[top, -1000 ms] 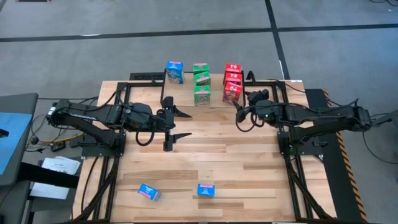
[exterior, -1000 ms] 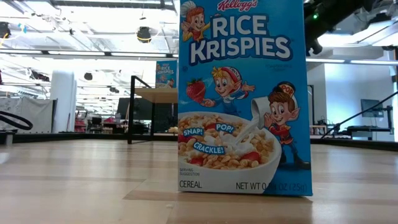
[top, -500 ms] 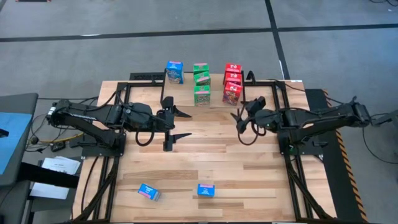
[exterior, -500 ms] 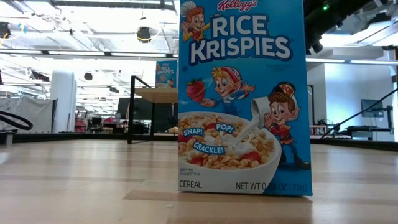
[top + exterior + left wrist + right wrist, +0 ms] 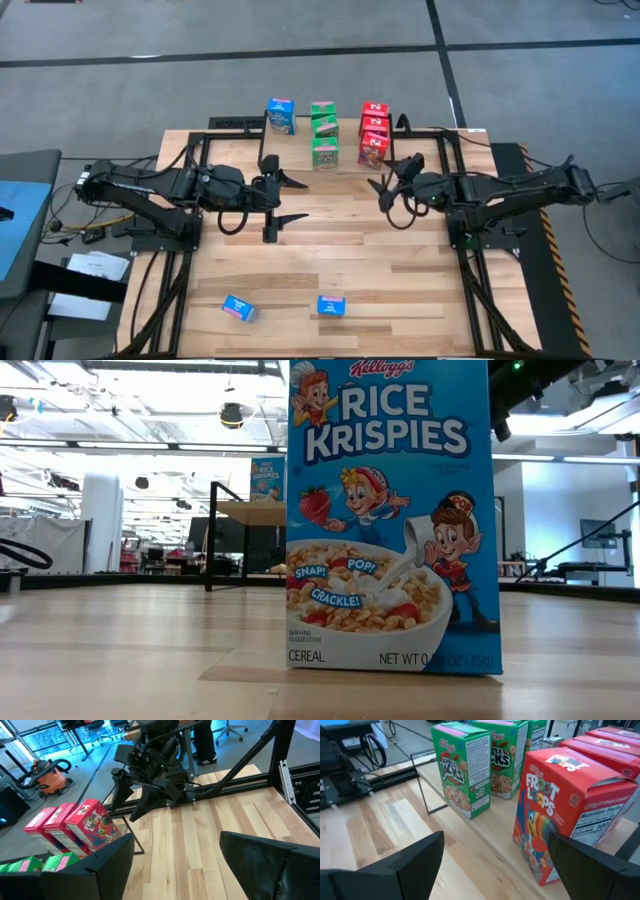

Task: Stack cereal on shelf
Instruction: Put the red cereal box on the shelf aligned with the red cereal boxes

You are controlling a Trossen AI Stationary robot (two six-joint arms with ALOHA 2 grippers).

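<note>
On the shelf [image 5: 345,150] at the far edge stood one blue box [image 5: 281,115], three green boxes [image 5: 324,134] and three red boxes [image 5: 373,133]. Two more blue boxes [image 5: 331,305] lay near the table's [image 5: 400,280] front edge, with bare wood between. The left gripper [image 5: 285,200] hovered mid-table, fingers spread, empty. The right gripper [image 5: 392,176] reached toward the red boxes, wide open, holding nothing.

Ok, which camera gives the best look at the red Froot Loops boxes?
The right wrist view: the nearest red box shows large, printing legible. The high view shows all three as small red tops; the left wrist view shows them angled, farther off; the low view shows none.
</note>
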